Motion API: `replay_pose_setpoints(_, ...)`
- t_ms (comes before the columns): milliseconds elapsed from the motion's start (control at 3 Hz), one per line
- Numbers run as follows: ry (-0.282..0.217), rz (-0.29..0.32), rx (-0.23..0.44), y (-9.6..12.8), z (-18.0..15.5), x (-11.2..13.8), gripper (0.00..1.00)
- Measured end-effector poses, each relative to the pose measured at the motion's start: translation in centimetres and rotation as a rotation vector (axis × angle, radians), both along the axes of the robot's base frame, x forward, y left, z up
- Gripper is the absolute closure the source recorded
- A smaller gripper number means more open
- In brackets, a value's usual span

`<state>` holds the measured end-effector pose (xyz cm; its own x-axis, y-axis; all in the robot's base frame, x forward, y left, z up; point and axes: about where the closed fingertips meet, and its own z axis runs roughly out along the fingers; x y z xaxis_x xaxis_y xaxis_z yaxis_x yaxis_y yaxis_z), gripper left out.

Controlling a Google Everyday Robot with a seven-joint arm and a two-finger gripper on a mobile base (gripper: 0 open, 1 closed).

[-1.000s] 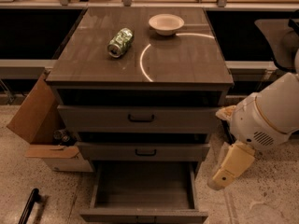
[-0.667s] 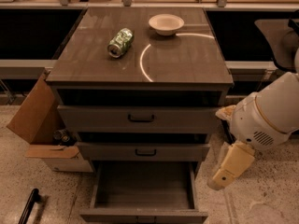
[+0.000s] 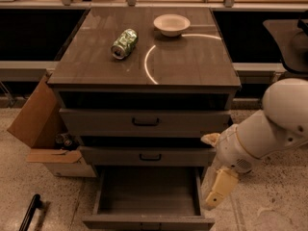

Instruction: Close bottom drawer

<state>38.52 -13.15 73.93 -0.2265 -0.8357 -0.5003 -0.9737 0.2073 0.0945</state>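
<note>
Closest to us, the bottom drawer (image 3: pixel 148 196) is pulled right out of the cabinet toward the camera. Its front runs left to right along the lower edge of the picture, the box reaches back under the cabinet, and we look straight down into its plain grey inside. The front panel is cut off at the bottom, so we can't really make out the handle.

Lower left, a black bar-shaped thing (image 3: pixel 32 211) lies on the speckled floor, partly out of the picture. No idea what it is.

The gripper (image 3: pixel 220 189) hangs just beside the drawer's right wall, pointing down. We only see a cream-coloured piece of it, so we can't tell if it's open or closed. It isn't holding anything we can see. The white arm (image 3: pixel 274 124) comes in from the right and gets cropped there.

Above the open drawer sit the middle drawer (image 3: pixel 147 156) and the top drawer (image 3: pixel 144 122), each with a dark handle.

A cardboard box (image 3: pixel 34 114) leans against the cabinet's left side. Something shiny sits in it, too dark to identify.

On the cabinet top (image 3: pixel 192 66) a crushed green can (image 3: pixel 124 43) lies on its side with its label unreadable. Behind it is a white bowl (image 3: pixel 172 24), with a bright arc of reflected light beside them. We can't read any writing anywhere.
</note>
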Motion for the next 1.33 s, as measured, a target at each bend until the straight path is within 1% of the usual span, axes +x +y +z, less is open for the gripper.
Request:
replay_pose_setpoints(333,0.047,0.078,0.047,1.9,-5.8,-0.3,0.0)
replay_pose_setpoints(667,0.138,0.12,0.102,4.2,-12.1,-1.1,0.0)
replay_pose_setpoints(1000,0.138,0.12,0.102,4.2,-12.1,-1.1,0.0)
replay_pose_setpoints(1333,0.139,0.14,0.104,4.5,-13.4,-1.2,0.0)
